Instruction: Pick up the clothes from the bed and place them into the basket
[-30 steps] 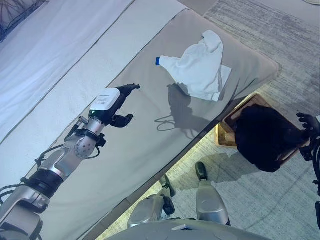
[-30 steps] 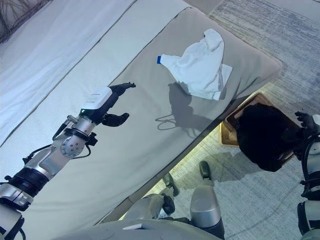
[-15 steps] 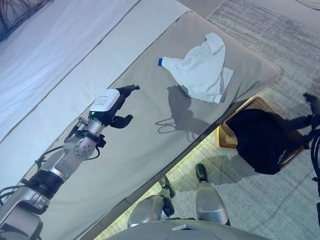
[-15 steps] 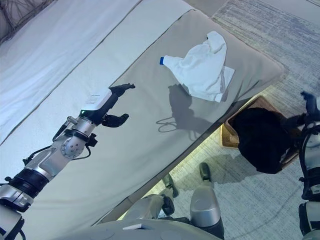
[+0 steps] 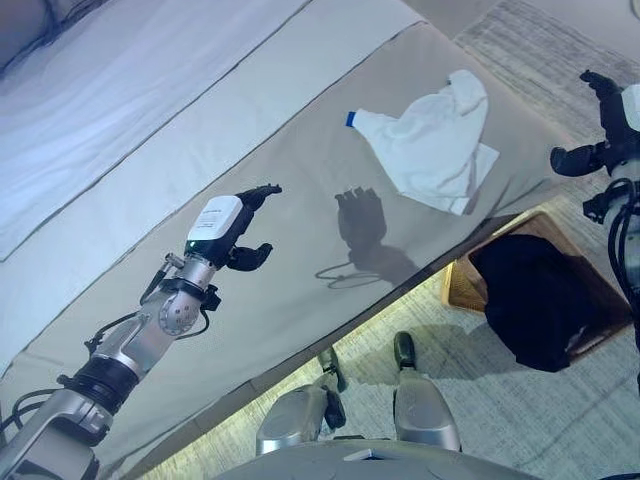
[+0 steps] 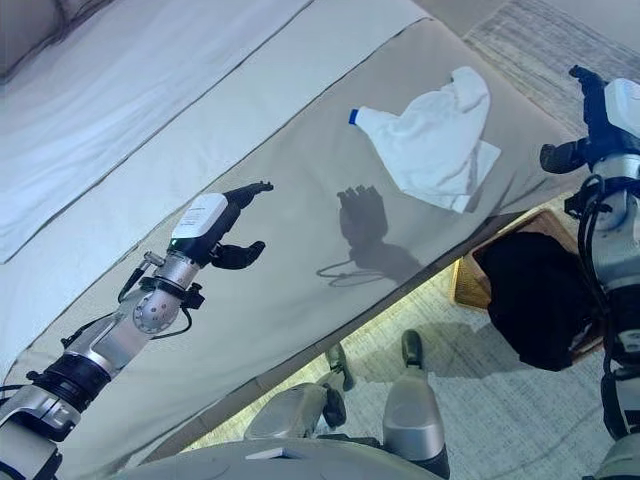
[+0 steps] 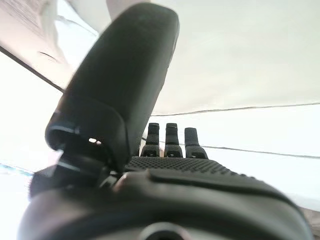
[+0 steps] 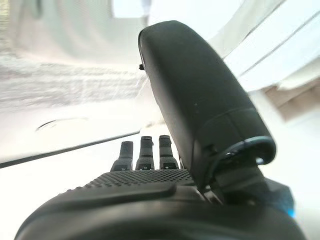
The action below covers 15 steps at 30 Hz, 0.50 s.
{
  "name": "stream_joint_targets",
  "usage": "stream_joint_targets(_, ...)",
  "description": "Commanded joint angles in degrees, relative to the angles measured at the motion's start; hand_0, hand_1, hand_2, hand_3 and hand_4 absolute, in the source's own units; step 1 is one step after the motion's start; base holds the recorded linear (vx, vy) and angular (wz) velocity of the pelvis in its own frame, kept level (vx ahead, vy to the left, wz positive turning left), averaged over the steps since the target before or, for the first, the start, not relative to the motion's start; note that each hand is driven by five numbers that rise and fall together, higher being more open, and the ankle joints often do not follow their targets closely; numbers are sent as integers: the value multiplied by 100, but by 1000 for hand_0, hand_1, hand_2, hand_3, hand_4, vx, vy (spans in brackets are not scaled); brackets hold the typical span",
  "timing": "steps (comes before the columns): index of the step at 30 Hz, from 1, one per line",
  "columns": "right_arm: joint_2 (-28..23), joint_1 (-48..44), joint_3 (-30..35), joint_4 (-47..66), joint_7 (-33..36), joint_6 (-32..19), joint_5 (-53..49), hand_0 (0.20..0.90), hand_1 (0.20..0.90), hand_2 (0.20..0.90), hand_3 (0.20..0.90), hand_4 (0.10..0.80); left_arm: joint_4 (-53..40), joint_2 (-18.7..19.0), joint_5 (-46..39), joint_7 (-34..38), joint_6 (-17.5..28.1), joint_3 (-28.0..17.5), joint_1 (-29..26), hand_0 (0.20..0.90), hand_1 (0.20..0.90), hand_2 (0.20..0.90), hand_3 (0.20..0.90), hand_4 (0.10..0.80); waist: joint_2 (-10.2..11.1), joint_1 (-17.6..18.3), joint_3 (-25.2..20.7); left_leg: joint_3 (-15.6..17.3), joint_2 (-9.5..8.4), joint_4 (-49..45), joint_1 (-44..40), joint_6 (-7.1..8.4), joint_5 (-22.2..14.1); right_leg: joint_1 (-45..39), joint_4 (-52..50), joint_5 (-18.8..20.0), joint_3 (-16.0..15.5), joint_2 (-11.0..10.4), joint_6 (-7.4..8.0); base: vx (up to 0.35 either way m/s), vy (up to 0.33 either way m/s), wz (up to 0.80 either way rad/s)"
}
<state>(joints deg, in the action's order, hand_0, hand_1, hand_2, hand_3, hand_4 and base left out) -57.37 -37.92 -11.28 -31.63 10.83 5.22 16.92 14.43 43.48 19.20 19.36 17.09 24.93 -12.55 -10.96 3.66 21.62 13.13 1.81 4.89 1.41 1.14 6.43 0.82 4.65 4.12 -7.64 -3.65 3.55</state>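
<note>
A crumpled white garment [image 5: 432, 150] with a small blue patch lies on the grey bed cover [image 5: 300, 250], near the bed's right corner. On the floor beside that corner stands a wooden basket [image 5: 590, 280] holding a black garment [image 5: 533, 300]. My left hand [image 5: 232, 222] hovers open above the middle of the cover, well left of the white garment and holding nothing. My right hand [image 6: 597, 125] is raised at the right edge, above the basket and right of the white garment, fingers straight and empty. Both wrist views show straight fingers [image 7: 170, 140] over pale bedding.
A white sheet [image 5: 130, 90] covers the far left part of the bed. A grey patterned rug [image 5: 540, 420] lies on the floor around the basket. The bed's edge runs diagonally between the cover and the rug.
My right hand has risen from beside the basket to level with the bed corner. The black garment stays in the basket. The camera has shifted; the left hand is held as before.
</note>
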Motion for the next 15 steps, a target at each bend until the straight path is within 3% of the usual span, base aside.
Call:
stream_joint_targets(1, -529, -1078, -307, 74, 287, -67, -43, 900, 900, 900, 900, 800, -68, 105, 42, 511, 476, -452, -234, 900, 900, 900, 900, 800, 217, -259, -151, -475, 46, -1089, 342, 285, -817, 799, -1827, -1015, -435, -217, -152, -150, -61, 27)
stream_joint_targets(7, -374, -1714, -914, -477, 434, 297, -318, 900, 900, 900, 900, 800, -164, 254, 69, 542, 508, -353, -564, 900, 900, 900, 900, 800, 245, -450, 493, -694, -25, -2436, 1255, 179, -1131, 1613, -3136, -1280, -682, -493, -345, -137, -83, 28)
stream_joint_targets(15, -137, -2021, -1130, -1202, 350, 271, -552, 900, 900, 900, 900, 800, -467, 396, -42, 543, 336, -313, -662, 900, 900, 900, 900, 800, 107, -563, 817, -737, -180, -3748, 2074, -42, -1555, 2319, -4559, -1835, -710, -781, -588, -22, -39, 15)
